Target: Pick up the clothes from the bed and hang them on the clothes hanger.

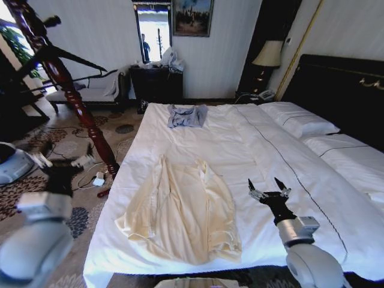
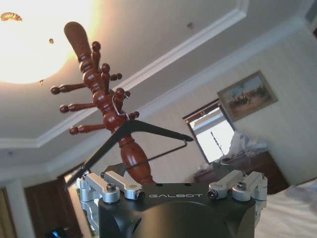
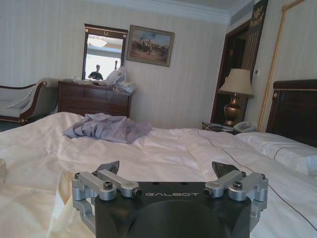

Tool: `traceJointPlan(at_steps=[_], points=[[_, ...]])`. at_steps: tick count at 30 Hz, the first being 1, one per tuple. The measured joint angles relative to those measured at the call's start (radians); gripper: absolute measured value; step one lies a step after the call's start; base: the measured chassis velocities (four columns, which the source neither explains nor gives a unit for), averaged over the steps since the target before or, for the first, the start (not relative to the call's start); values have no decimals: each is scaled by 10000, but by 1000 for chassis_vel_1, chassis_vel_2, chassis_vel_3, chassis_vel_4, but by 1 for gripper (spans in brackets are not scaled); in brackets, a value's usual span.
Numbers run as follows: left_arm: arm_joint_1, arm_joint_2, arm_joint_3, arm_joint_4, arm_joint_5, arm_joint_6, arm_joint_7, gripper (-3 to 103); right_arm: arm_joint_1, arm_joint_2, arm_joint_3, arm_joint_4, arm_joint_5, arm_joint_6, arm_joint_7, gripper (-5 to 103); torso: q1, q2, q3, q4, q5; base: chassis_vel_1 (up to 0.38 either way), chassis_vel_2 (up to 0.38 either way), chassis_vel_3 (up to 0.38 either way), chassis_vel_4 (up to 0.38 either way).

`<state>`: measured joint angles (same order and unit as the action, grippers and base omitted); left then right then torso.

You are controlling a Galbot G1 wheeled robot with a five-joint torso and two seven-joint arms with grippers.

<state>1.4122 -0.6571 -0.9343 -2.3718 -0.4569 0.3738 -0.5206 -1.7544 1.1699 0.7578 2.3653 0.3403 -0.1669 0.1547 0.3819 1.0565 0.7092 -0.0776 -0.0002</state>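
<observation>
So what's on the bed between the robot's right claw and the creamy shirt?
Just bare white sheet, seen from the head view, between the right end effector and the cream top.

The bed (image 1: 336, 198), made up in plain white sheets, carried the cream clothes (image 1: 183, 213) spread flat near its foot, a crumpled grey-blue garment (image 1: 186, 115) at the far edge, and white pillows (image 1: 300, 120) by the dark headboard (image 1: 345, 90).

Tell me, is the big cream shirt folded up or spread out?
Spread out. The cream shirt lies flat on the bed, its front open and sleeves out to the sides, beside the open right gripper.
</observation>
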Motion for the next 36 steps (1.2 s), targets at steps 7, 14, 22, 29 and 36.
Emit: traceJointPlan(at_steps=[7,14,22,29,36], points=[[-3285,1316,1692,1747,-683,1284,-722,98,-130,246,70,142,-49,-70,29,100,2,-1,1,-8,-2,0,0,0,0],[-3885,2074,1484,2471,-520,2857,-1101,97,75,59,-412,-18,-38,-111,43,100,1,0,1,2,-4,0,0,0,0],[-5271,2563,2128,3710,-563,2870,-605,94,203,-5,-730,-22,24,-151,78,100,1,0,-1,-7,-3,0,0,0,0],[-6823,2502,3514,4961,-667,2543,-22,93,215,158,-929,28,-13,-185,92,100,1,-1,0,0,3,0,0,0,0],[-8682,2089,5375,6042,-370,2223,316,89,207,239,-1002,115,-4,-234,101,100,-2,0,-1,2,-2,0,0,0,0]])
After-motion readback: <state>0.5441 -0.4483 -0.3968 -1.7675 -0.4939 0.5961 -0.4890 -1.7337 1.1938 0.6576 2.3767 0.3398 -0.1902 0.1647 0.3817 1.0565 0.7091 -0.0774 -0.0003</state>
